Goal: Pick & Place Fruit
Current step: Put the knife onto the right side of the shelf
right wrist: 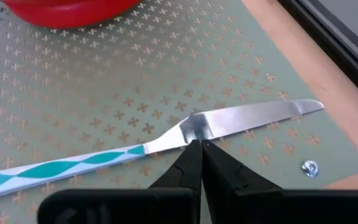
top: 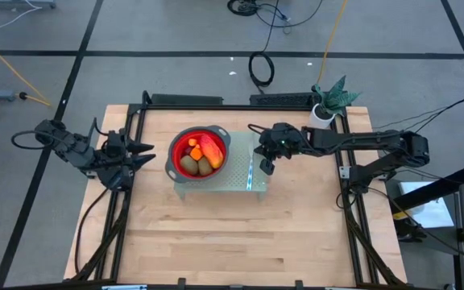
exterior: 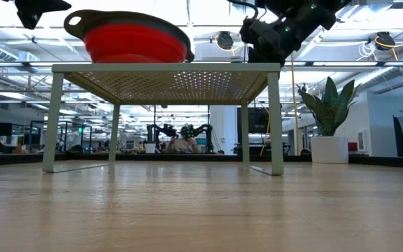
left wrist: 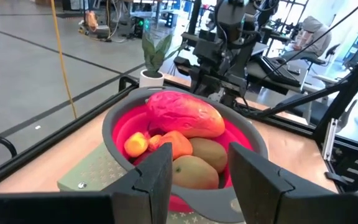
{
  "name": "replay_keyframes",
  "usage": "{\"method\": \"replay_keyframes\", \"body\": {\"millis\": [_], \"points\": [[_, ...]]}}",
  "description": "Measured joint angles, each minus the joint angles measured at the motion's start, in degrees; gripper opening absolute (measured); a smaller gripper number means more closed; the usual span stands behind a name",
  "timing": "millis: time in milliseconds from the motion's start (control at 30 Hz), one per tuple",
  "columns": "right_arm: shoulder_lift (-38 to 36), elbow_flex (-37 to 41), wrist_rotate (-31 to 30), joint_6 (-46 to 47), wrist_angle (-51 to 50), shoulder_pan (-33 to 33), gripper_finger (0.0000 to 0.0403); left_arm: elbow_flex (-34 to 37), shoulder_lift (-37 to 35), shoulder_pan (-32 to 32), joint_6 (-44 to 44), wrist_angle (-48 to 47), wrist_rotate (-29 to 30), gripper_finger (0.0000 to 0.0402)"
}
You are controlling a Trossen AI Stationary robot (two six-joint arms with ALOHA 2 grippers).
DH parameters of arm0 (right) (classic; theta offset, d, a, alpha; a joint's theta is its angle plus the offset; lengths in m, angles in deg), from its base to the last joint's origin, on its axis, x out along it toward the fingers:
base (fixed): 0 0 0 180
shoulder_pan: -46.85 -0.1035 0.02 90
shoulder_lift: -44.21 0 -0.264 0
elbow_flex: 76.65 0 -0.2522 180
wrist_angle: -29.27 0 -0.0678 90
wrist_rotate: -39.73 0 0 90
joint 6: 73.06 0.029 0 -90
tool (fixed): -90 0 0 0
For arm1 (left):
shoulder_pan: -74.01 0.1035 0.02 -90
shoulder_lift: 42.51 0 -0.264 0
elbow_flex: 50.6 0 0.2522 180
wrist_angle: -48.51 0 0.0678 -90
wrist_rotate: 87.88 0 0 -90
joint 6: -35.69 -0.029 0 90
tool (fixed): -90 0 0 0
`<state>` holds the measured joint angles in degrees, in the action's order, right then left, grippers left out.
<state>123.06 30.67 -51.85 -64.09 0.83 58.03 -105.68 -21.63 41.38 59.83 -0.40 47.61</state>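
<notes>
The fruit (left wrist: 185, 115) lies heaped in a red bowl with a grey rim (top: 177, 161): a long red-orange piece, brown-green ovals (left wrist: 194, 171) and small orange pieces (left wrist: 135, 144). The bowl stands on a raised perforated pale-green stand (top: 236, 184). My left gripper (top: 147, 153) hangs open just left of the bowl, level with its rim, nothing between its fingers (left wrist: 160, 177). My right gripper (top: 264, 159) is shut over the stand's right part, its tips (right wrist: 197, 149) at a silver knife (right wrist: 241, 119) with a teal-and-white handle that lies flat on the stand. My right gripper points its shut fingertips slanting down from the table's right at the knife's neck (right wrist: 194, 132), where blade meets handle. I cannot tell whether the tips touch the knife or stand just short of it. The knife lies flat on the stand.
A potted plant (top: 329, 101) stands at the table's far right corner. Black frame rails (top: 131, 129) run along the table's left, right and far sides. Bare wooden tabletop (top: 232, 234) stretches from the stand to the near edge. The stand's legs (exterior: 277, 122) leave room beneath it.
</notes>
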Motion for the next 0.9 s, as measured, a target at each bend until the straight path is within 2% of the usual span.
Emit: {"method": "replay_keyframes", "body": {"millis": [433,900], "points": [[2.07,0.02,0.36,-0.60,3.41,1.55,0.0000,0.00,-0.02,0.00,0.40,0.19,0.00,0.0152],[3.71,-0.07,3.43,0.09,6.85,1.96,0.0000,0.00,-0.02,0.00,0.57,0.30,0.01,0.0152]]}}
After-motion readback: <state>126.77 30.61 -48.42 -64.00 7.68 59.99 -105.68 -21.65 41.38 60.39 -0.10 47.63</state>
